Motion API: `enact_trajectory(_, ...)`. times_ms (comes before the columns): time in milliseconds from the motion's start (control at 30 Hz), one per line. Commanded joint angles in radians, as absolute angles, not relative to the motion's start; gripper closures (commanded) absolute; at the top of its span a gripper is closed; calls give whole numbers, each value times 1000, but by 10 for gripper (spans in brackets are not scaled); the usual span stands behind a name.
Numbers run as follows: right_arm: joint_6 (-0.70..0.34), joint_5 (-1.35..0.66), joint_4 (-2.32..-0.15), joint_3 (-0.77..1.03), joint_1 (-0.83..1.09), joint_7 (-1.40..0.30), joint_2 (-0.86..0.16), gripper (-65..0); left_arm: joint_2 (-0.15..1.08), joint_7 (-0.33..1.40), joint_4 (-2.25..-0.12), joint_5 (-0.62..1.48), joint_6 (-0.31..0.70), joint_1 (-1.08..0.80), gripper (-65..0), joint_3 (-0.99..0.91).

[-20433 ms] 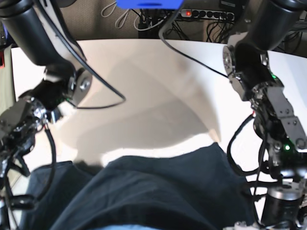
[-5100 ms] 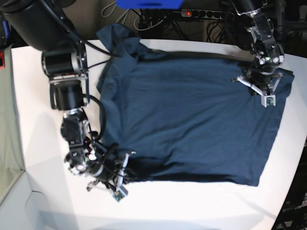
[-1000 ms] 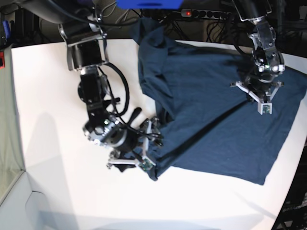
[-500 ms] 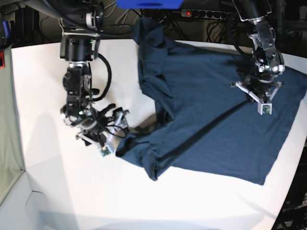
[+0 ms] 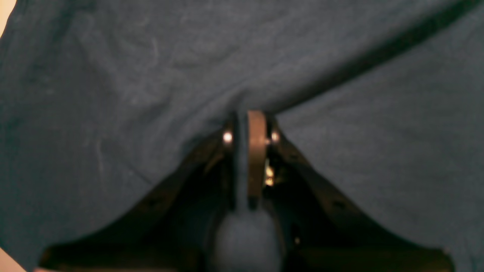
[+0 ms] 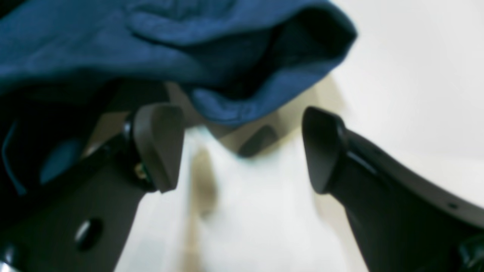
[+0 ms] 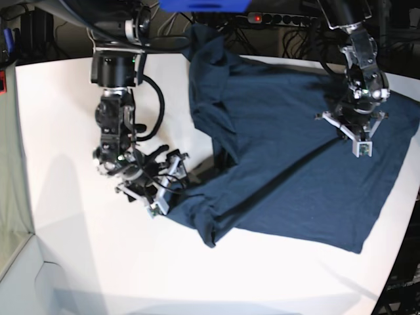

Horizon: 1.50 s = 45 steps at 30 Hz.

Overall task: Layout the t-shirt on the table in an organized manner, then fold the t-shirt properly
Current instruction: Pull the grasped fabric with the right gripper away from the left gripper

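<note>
The dark navy t-shirt lies spread over the right half of the white table, its left side bunched and folded over, with a long crease across it. My left gripper stands on the shirt's far right part, shut on a pinched ridge of the t-shirt; the left gripper shows cloth between its fingers. My right gripper is open at the shirt's lower left corner. In the right wrist view the right gripper has its jaws wide apart over bare table, with the t-shirt's rolled corner just beyond the tips.
A power strip and cables lie behind the table's far edge. A grey-green panel stands at the left side. The table's curved front edge runs along the bottom.
The right gripper, shut earlier, has come down to the shirt's lower left corner and is now open. The left gripper has come down to the shirt.
</note>
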State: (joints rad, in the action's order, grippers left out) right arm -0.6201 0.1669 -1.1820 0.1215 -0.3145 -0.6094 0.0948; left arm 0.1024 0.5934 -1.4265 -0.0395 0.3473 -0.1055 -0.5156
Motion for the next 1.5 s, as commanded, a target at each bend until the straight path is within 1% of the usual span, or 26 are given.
enact_trajectory(0, -627, 150, -1179, 122, -357, -587, 99, -490, 107, 634, -1428, -58, 346, -110, -40, -516)
enact_trajectory(233, -627, 134, -1047, 124, -432, -585, 99, -483, 110, 634, -1426, -58, 346, -110, -40, -516)
enact_trajectory(300, -627, 93, -1047, 122, -438, -585, 93, -454, 110, 634, -1426, -58, 346, -110, -40, -516)
enact_trajectory(367, -627, 56, -1047, 120, -440, -585, 91, -390, 110, 634, -1426, -58, 346, -110, -40, -516)
enact_trajectory(433, -627, 42, -1046, 120, -453, -585, 82, -302, 110, 634, -1426, -58, 346, -110, -40, -516)
enact_trajectory(567, -627, 44, -1036, 119, -460, -585, 77, -103, 110, 634, -1426, -58, 346, -108, -40, -516)
enact_trajectory(600, -622, 45, -1027, 119, -461, -585, 76, -42, 110, 634, -1426, -58, 346, -108, -40, -516)
enact_trajectory(633, -622, 45, -1024, 119, -461, -585, 70, 0, 110, 634, -1426, -58, 346, -108, -40, -516)
enact_trajectory(900, -622, 45, -1023, 120, -492, -585, -15, 0, 113, 634, -1425, -61, 346, -107, -40, -516)
enact_trajectory(1000, -622, 45, -1023, 116, -516, -585, -56, 0, 137, 633, -1402, -58, 346, -105, -40, -516)
enact_trajectory(1133, -627, 45, -1021, 113, -555, -585, -114, 0, 143, 530, -1337, -61, 346, -110, -40, -516)
enact_trajectory(1233, -627, 48, -1020, 110, -578, -558, -142, 0, 153, 510, -1316, -59, 346, -111, -40, -516)
enact_trajectory(1300, -627, 48, -1018, 82, -579, -518, -173, 0, 154, 512, -1313, -59, 346, -111, -40, -518)
enact_trajectory(1467, -627, 48, -1018, -94, -572, -453, -239, 0, 147, 512, -1325, -59, 346, -111, -40, -518)
